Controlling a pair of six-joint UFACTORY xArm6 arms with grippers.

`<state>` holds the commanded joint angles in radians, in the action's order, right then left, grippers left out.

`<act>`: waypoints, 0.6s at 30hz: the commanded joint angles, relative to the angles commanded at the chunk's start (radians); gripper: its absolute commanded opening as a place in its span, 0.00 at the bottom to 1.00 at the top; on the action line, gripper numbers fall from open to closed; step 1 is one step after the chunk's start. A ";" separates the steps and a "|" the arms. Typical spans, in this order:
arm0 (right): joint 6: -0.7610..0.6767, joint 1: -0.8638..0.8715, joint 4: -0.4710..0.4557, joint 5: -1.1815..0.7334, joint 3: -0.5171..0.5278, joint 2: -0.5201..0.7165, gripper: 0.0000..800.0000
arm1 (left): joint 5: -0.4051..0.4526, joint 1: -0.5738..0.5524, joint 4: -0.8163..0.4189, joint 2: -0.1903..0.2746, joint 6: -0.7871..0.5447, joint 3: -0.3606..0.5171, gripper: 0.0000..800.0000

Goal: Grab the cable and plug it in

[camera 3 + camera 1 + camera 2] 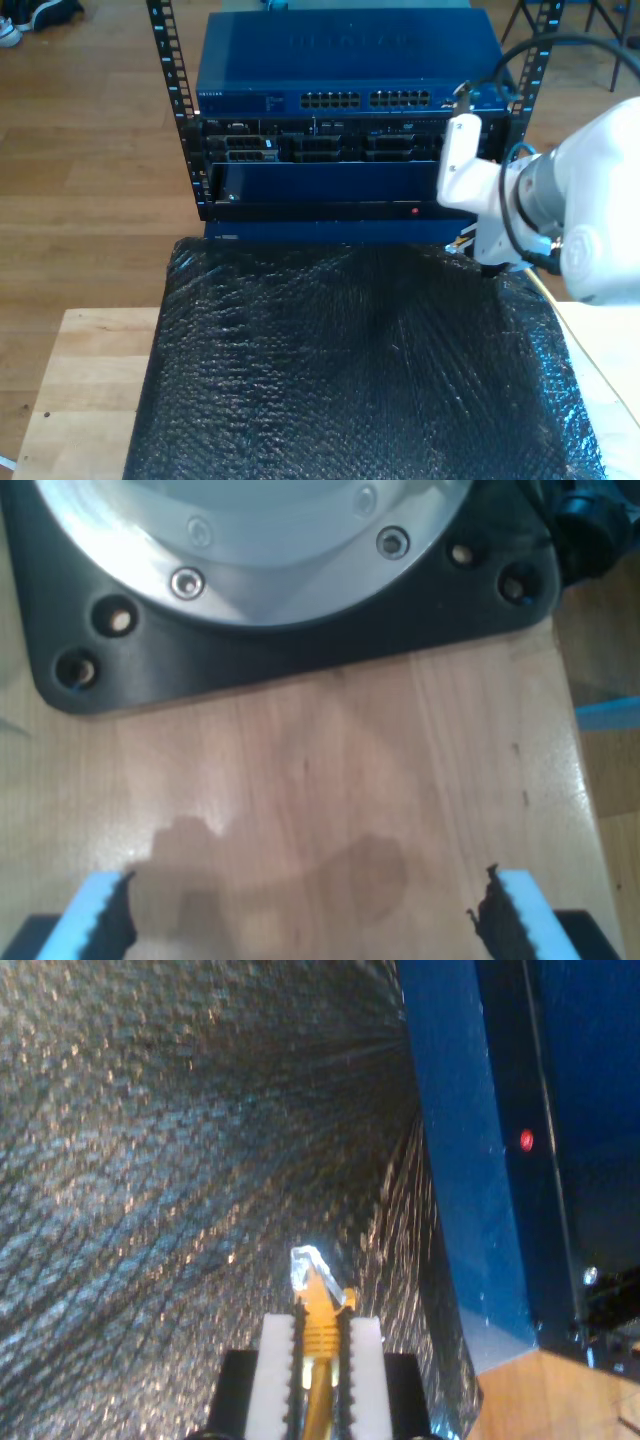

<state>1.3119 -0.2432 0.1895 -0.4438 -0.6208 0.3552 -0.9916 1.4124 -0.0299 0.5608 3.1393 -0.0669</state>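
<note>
Black bubble wrap (360, 370) is covering the wooden tabletop (90, 370) nearest the exterior camera. Over its far edge, at the exterior view's right, my second gripper (323, 1335) is clamping its jaws on the yellow cable (320, 1335), clear plug (307, 1265) sticking out forward. Beyond, a blue network switch (345, 70) is sitting in a rack. My first gripper (300, 910) is hovering, jaws apart, over bare wood beside a black arm base (300, 645).

My first tool (300, 915) has pale blue fingers (95, 905) with jagged black inner pads. My second tool (322, 1360) has white ribbed fingers (272, 1370) on a black body. An arm (570, 200) at the exterior view's right is glossy white with a grey joint band and black cables (520, 235) looping along it.
</note>
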 joint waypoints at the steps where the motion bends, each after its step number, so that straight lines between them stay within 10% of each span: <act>1: 0.002 -0.002 0.000 0.012 -0.002 -0.003 0.00 | 0.000 0.000 0.000 0.002 0.000 0.000 1.00; 18: 0.003 -0.074 -0.012 0.232 -0.014 -0.100 0.00 | 0.000 0.000 0.000 0.002 0.000 0.000 1.00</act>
<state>1.3149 -0.3168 0.1772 -0.2121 -0.6346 0.2555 -0.9916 1.4124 -0.0299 0.5623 3.1393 -0.0669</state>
